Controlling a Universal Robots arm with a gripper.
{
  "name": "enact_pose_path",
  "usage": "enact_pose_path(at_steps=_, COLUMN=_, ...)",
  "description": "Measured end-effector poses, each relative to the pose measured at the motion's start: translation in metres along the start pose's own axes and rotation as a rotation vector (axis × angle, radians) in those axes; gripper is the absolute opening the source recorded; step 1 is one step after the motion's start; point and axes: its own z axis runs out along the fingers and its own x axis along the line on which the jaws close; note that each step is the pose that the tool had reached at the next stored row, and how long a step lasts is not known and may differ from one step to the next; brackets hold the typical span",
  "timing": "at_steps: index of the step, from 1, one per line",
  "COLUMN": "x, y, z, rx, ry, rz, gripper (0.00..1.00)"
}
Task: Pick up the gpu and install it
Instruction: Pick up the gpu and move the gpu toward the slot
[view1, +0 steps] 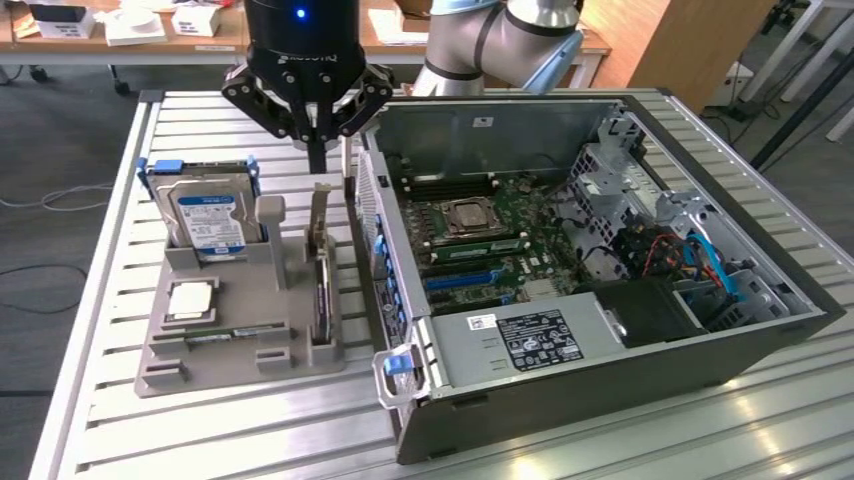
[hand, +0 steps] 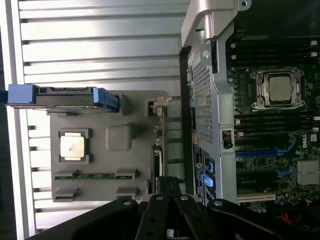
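Gripper (view1: 318, 168) vertical above gpu (view1: 322, 255)

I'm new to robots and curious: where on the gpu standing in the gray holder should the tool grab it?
Grip the gpu by its upper edge, coming straight down from above. It stands upright on edge in the holder, so both flat faces are free to pinch across its thin width; the case close beside it probably blocks a sideways approach.
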Motion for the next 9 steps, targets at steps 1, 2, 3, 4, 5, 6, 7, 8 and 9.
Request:
enact_pose_path(at_steps=1, x=0.0, y=0.0, z=0.0, rx=0.0, ry=0.0, rz=0.0, gripper=0.11)
enact_pose_path(at_steps=2, x=0.0, y=0.0, z=0.0, rx=0.0, ry=0.0001, rz=0.0, gripper=0.11)
enact_pose_path(at_steps=3, x=0.0, y=0.0, z=0.0, rx=0.0, ry=0.0001, rz=0.0, gripper=0.11)
enact_pose_path(at_steps=4, x=0.0, y=0.0, z=0.0, rx=0.0, ry=0.0001, rz=0.0, gripper=0.11)
enact_pose_path(at_steps=5, x=0.0, y=0.0, z=0.0, rx=0.0, ry=0.0001, rz=0.0, gripper=0.11)
enact_pose_path(at_steps=6, x=0.0, y=-0.0001, z=0.0, rx=0.0, ry=0.0001, rz=0.0, gripper=0.11)
enact_pose_path(at_steps=7, x=0.0, y=-0.0001, z=0.0, rx=0.0, ry=0.0001, rz=0.0, gripper=0.11)
enact_pose_path(at_steps=8, x=0.0, y=-0.0001, z=0.0, rx=0.0, ry=0.0001, rz=0.0, gripper=0.17)
enact_pose_path(at_steps=9, x=0.0, y=-0.0001, z=0.0, rx=0.0, ry=0.0001, rz=0.0, gripper=0.23)
